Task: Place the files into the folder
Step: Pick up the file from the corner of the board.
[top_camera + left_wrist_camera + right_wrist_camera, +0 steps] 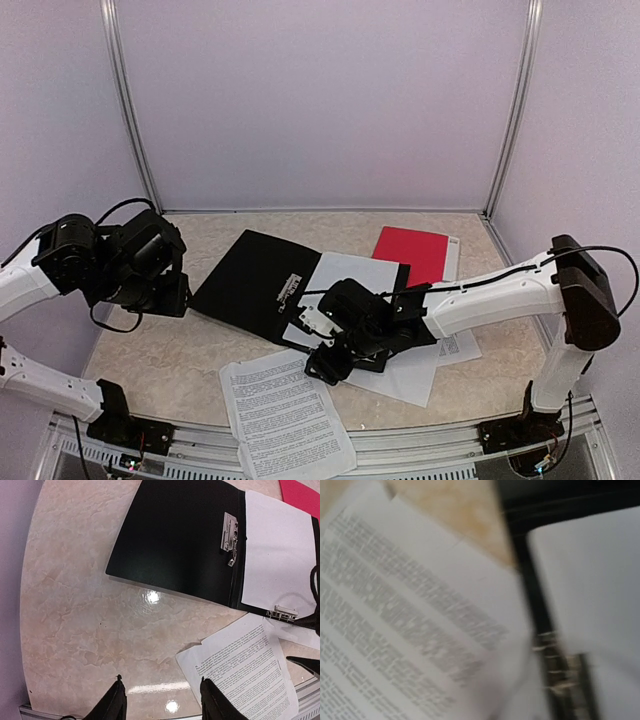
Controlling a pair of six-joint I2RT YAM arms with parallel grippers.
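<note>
Pale lilac walls [320,100] enclose a beige marble counter [170,360]. At its middle a black folder [250,280] lies open, a metal clip [230,532] by its spine and a blank white sheet [277,555] on its right half. A printed sheet [285,415] lies at the near edge, more sheets [430,370] lie under the right arm, and a red folder [412,250] lies behind. The left tool [162,700] hangs over bare counter, fingers apart and empty. The right tool [325,360] sits low at the folder's near corner; it is open, though its wrist view is blurred.
</note>
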